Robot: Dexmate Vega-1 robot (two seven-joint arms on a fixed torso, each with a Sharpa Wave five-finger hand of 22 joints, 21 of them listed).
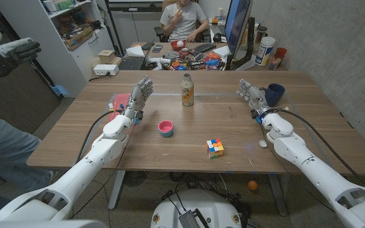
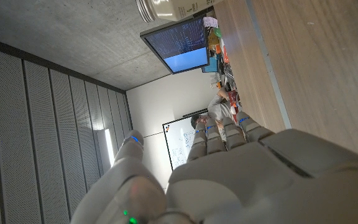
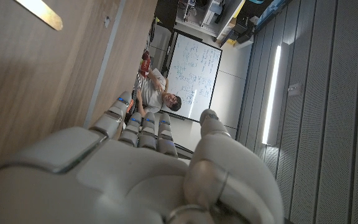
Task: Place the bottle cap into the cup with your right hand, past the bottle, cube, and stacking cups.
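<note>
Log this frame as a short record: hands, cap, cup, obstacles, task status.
left hand: raised, holds nothing
right hand: raised, fingers apart, holds nothing
cap: small white, on table by right forearm
cup: dark blue, just behind right hand
bottle: upright, table middle, far side
stacking cups: pink and blue
cube: near edge
status: cap not yet picked up

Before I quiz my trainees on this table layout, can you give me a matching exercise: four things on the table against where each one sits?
Things:
1. bottle
2. puzzle cube
3. dark blue cup
4. pink stacking cups

Places:
A. far side, by the right hand
B. near edge, right of centre
C. far side, middle
D. centre, nearer the left hand

Pairs: 1-C, 2-B, 3-A, 4-D
</note>
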